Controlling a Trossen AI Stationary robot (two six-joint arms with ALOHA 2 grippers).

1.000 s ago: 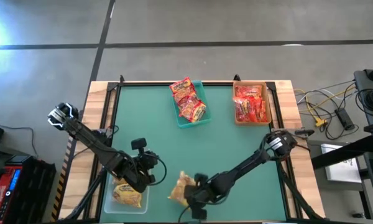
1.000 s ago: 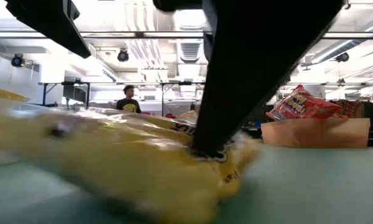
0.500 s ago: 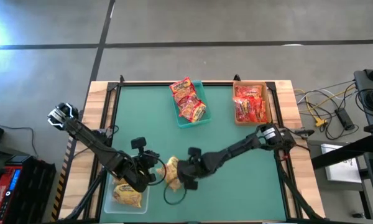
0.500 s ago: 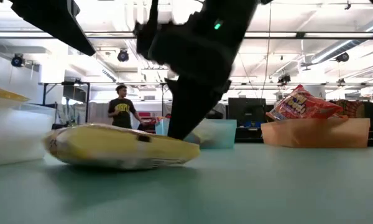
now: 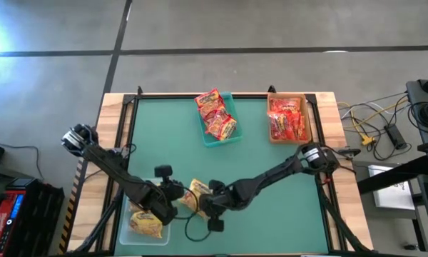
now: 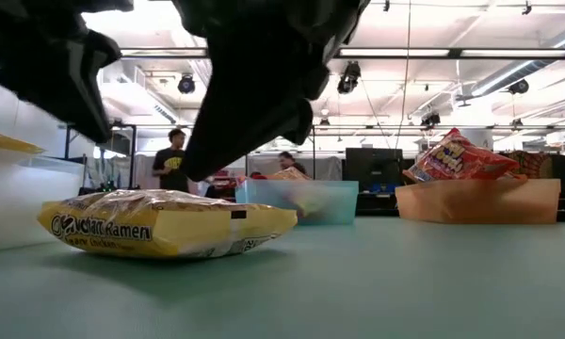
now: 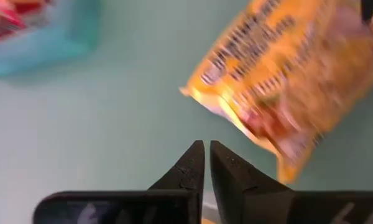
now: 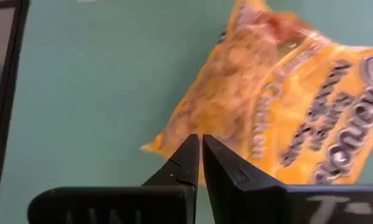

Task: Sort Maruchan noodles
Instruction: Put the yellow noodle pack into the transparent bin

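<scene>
A yellow ramen packet (image 5: pixel 195 197) (image 6: pixel 165 224) lies flat on the green table near its near edge, between my two grippers. My left gripper (image 5: pixel 177 199) (image 7: pixel 203 144) is shut and hovers just to the packet's (image 7: pixel 286 81) left, apart from it. My right gripper (image 5: pixel 207 203) (image 8: pixel 199 138) is shut at the packet's (image 8: pixel 280 106) right edge. Another yellow packet (image 5: pixel 144 223) lies in the clear bin (image 5: pixel 125 235). Red packets fill the teal bin (image 5: pixel 232 135) and the tan bin (image 5: pixel 308 121). My right gripper has its shut fingertips over the yellow packet's edge (image 8: pixel 174 140), slanting down from the table's right. In the low view the tips (image 6: pixel 193 169) stand just above the packet. Whether they touch it, I cannot tell.
The clear bin stands at the near left corner, beside the left arm. The teal and tan bins sit along the far edge. A cable loop (image 5: pixel 194 225) hangs from the right wrist. People stand in the room beyond the table.
My right gripper, fingers shut, slid the yellow packet along the table from the near edge toward the left and far side, next to my left gripper, and its wrist turned. The packet now lies flat and still. My left gripper came down a little.
</scene>
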